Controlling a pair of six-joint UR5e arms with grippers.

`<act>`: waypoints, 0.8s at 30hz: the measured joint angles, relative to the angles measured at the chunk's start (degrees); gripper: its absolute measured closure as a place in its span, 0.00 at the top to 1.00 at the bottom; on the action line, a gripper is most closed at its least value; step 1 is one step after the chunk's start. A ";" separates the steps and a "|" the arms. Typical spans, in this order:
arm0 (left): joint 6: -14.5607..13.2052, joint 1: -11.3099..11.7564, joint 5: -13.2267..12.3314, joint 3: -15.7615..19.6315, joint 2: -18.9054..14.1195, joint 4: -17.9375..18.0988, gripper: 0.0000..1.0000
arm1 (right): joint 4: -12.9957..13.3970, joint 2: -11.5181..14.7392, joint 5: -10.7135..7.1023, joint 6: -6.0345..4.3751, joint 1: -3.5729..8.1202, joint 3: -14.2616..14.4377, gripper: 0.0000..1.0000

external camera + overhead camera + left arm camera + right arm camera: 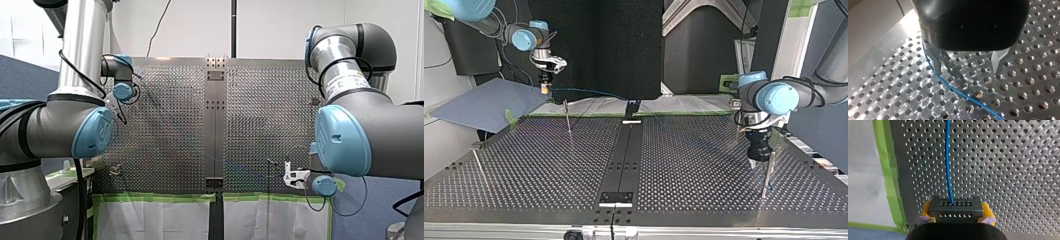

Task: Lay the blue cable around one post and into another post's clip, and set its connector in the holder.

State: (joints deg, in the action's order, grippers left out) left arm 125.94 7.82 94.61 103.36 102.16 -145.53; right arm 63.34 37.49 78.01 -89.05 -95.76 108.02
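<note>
Top view shows thin metal posts (568, 118) standing on the perforated metal bench (704, 165). Another post (768, 172) is just beside the left arm's black tool (968, 71), which points down close over the bench. Its metal fingers (938, 62) are parted and empty, and the thin blue cable (960, 91) lies beside one. At the far edge by the green tape (890, 177), the right arm's tool (544, 88) clamps its yellow pads (988, 211) on the cable's black block connector (955, 207).

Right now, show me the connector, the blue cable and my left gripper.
connector (958, 210): right wrist view, middle of its black body.
blue cable (948, 157): right wrist view, mid-run ahead of the connector.
left gripper (967, 70): left wrist view, midway between its fingertips.
</note>
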 joint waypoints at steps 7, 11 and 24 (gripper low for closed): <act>0.00 -0.23 0.06 0.01 0.00 -0.03 1.00 | 0.47 0.00 -3.23 -0.63 0.75 -0.03 0.00; 0.00 -0.38 0.08 0.03 0.00 -0.03 1.00 | 0.57 0.00 -5.38 -0.69 1.53 -0.03 0.00; 0.00 -0.53 0.09 0.02 0.00 -0.03 1.00 | 1.47 0.01 -11.42 -2.53 4.56 -0.33 0.00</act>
State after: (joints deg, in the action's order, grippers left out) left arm 125.94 7.29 94.70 103.38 102.16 -145.56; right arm 64.81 37.50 66.58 -91.58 -91.20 107.69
